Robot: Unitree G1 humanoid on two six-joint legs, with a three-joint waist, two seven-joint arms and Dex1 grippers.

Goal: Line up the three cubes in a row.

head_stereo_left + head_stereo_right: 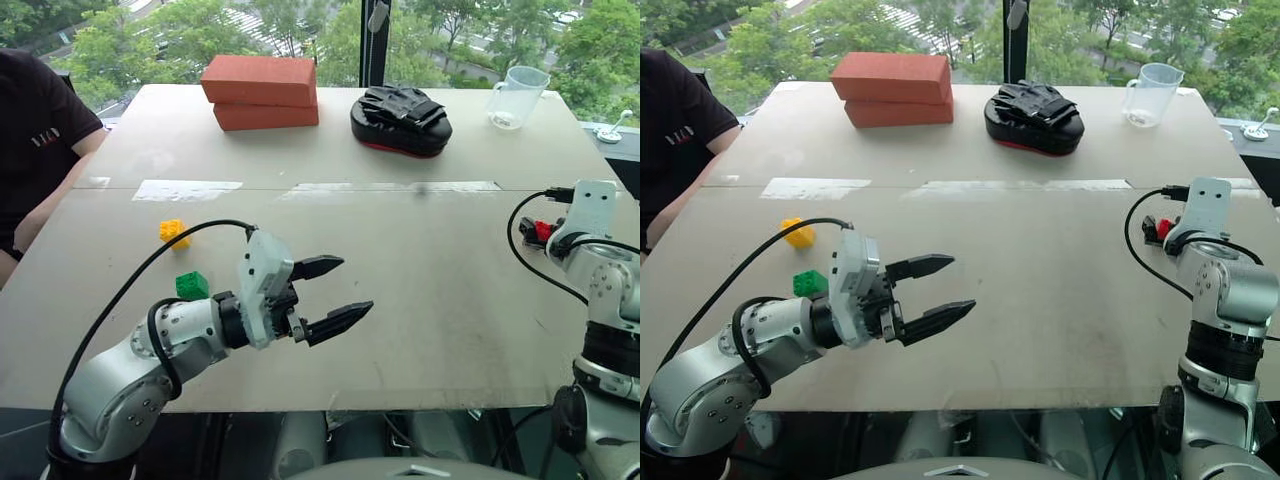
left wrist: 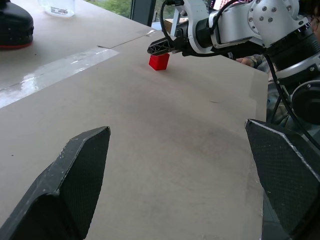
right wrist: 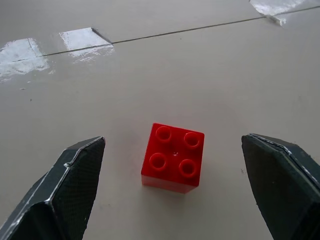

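Note:
The yellow cube (image 1: 174, 232) and the green cube (image 1: 192, 285) sit on the left side of the table, the green one nearer to me. My left gripper (image 1: 357, 284) hovers open and empty just right of the green cube, pointing toward the table's middle. The red cube (image 3: 173, 157) rests studs-up near the table's right edge (image 1: 543, 231). My right gripper (image 3: 172, 140) hangs over it, open, with a finger on each side and clear gaps to the cube. In the left wrist view, the red cube (image 2: 159, 61) lies under the right gripper's fingertips (image 2: 159, 47).
Two large orange-red bricks (image 1: 260, 92) are stacked at the back, beside a black padded object (image 1: 400, 120) and a clear measuring cup (image 1: 517, 96). A person in a dark shirt (image 1: 35, 140) sits at the table's left edge. Shiny tape strips (image 1: 187, 189) cross the middle seam.

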